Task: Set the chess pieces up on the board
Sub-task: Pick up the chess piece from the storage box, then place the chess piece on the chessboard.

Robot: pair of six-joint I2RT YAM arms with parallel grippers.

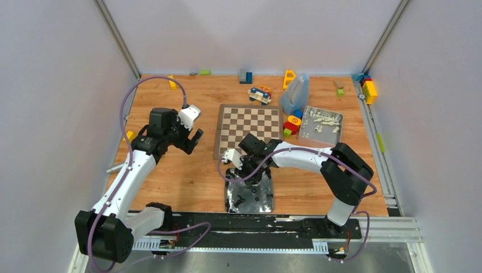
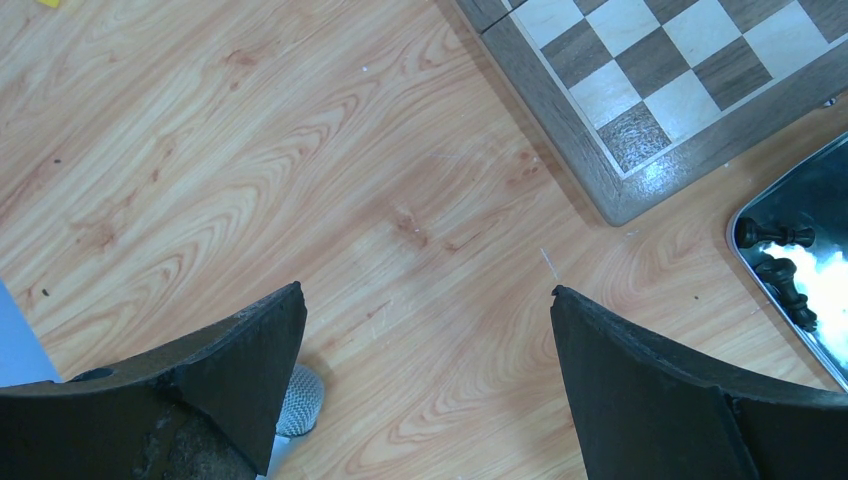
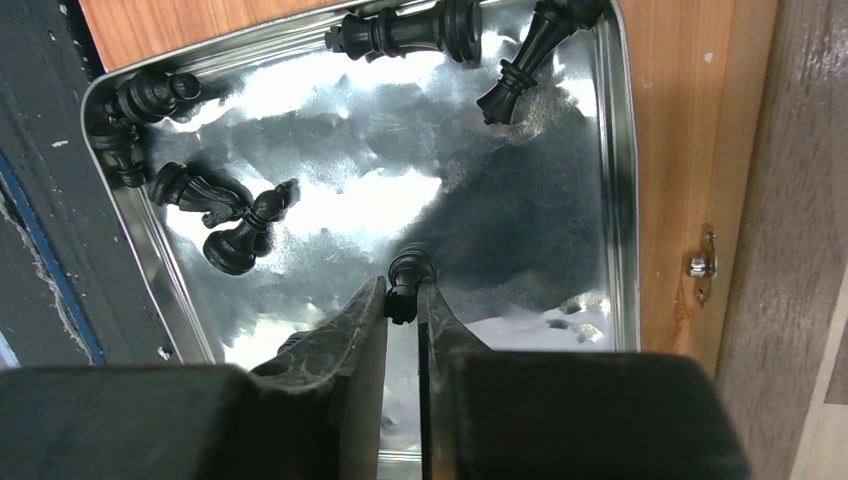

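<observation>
Right gripper point(image 3: 402, 305) is clenched on a black chess piece point(image 3: 410, 268) over the silver tray point(image 3: 612, 180) by the desk's near edge; left gripper point(image 2: 428, 340) is held released beside the board point(image 1: 249, 128), mid-desk.

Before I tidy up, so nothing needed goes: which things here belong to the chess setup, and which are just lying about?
Job: chessboard, black chess pieces, silver tray holding them, held piece in the right end effector.
Lying about: toy blocks, toy car, clear jug.
</observation>
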